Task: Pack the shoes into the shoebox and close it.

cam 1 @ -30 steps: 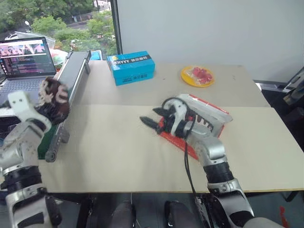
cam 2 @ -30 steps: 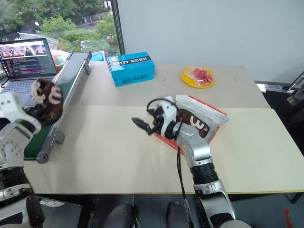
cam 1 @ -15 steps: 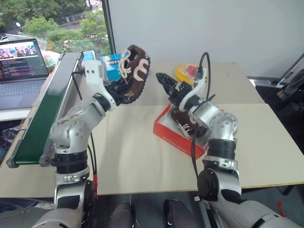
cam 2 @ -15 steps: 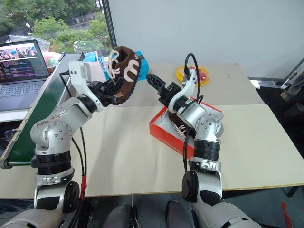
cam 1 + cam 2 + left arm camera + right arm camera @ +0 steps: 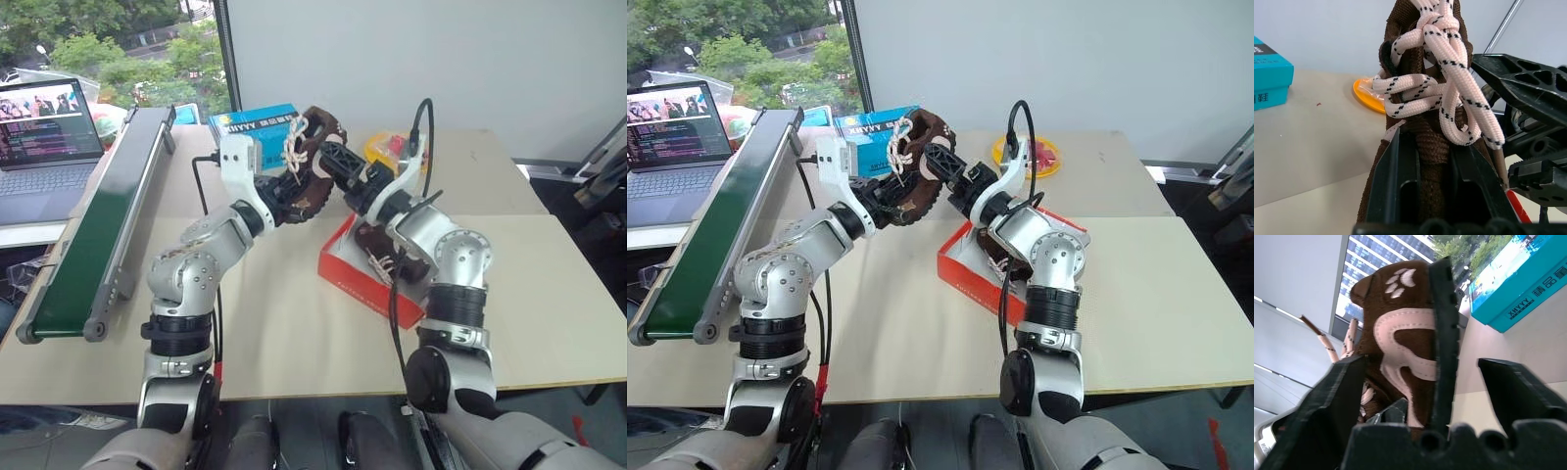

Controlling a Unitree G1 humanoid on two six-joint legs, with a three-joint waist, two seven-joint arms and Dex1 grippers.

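Shoe (image 5: pixel 312 162) | clamped in raised left gripper (image 5: pixel 290 186) | right gripper (image 5: pixel 338 162) parted around its sole

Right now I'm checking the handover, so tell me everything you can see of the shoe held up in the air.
The shoe is small, dark brown and fabric-looking, with thick cream laces flecked black and light paw-like markings on its side. The left gripper is shut on it, holding it above the table, behind the red shoebox. The right gripper has its fingers on either side of the sole, not yet closed.
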